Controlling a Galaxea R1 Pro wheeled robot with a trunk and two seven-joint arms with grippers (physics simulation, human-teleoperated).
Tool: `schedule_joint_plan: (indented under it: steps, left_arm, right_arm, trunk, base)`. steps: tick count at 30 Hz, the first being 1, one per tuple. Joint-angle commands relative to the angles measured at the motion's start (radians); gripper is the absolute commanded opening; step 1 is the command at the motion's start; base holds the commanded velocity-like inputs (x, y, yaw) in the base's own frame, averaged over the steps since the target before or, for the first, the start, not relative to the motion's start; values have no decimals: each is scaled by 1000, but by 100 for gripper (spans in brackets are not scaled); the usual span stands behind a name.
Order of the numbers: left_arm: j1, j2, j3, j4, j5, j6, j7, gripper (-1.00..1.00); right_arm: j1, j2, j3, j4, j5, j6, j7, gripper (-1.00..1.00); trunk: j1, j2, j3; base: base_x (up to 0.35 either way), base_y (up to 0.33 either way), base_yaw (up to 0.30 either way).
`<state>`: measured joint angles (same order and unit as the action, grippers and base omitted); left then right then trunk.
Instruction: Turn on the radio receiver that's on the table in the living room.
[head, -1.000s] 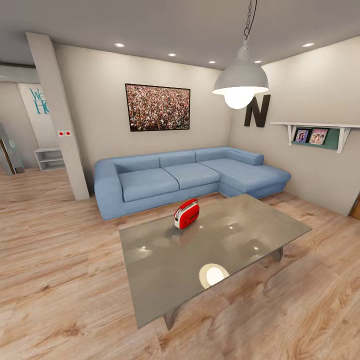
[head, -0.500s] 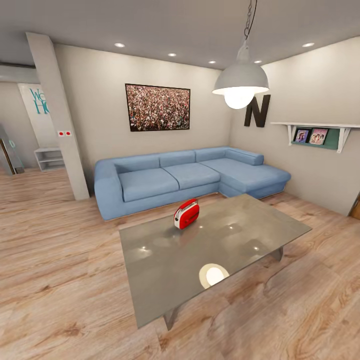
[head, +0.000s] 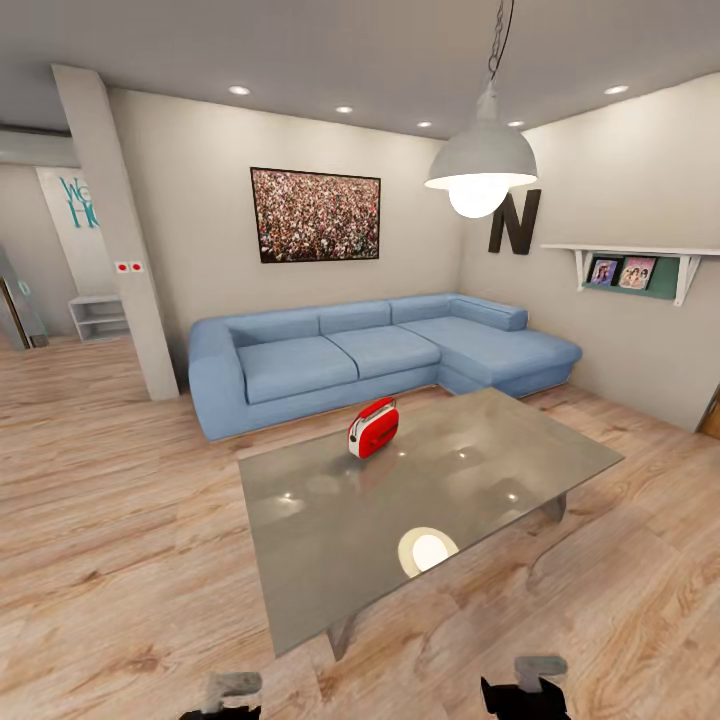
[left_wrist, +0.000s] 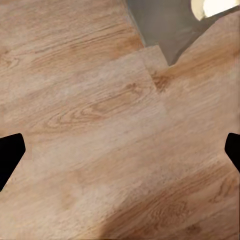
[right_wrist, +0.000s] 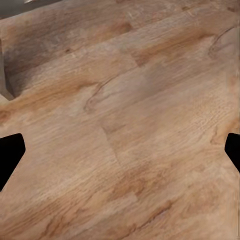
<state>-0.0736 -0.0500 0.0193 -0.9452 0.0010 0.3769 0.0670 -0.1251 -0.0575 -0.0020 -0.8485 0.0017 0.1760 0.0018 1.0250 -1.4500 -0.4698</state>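
Nothing touched yet; reaching the radio is all ahead of me.

My left gripper (left_wrist: 120, 150) and right gripper (right_wrist: 120, 150) hang spread and empty over floorboards short of the table (head: 330, 560); the radio receiver (head: 373, 428) stands at its far edge, sofa (head: 370, 355) beyond.

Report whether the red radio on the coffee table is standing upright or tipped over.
Upright. The radio receiver stands on its base on the table, thin handle on top. Whether it is switched on cannot be told.
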Motion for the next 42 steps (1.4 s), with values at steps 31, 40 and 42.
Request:
schedule_joint_plan:
  steps: [31,40,42]
  left_arm:
    - [-57,2,29,-146,-2,131,1,100]
    - [-57,2,30,-145,-3,129,2,100]
    - [-57,2,30,-145,-3,129,3,100]
  right_arm:
    - [-14,-27,12,-66,1,-69,-3,100]
    - [-14,-27,13,-66,4,-68,-5,100]
    - [-14,-27,13,-66,4,-68,-5,100]
  trunk:
    - [0,0,0]
    - [0,0,0]
    - [0,0,0]
  base:
    - [0,138,12]
    - [8,270,268]
    - [93,258,294]
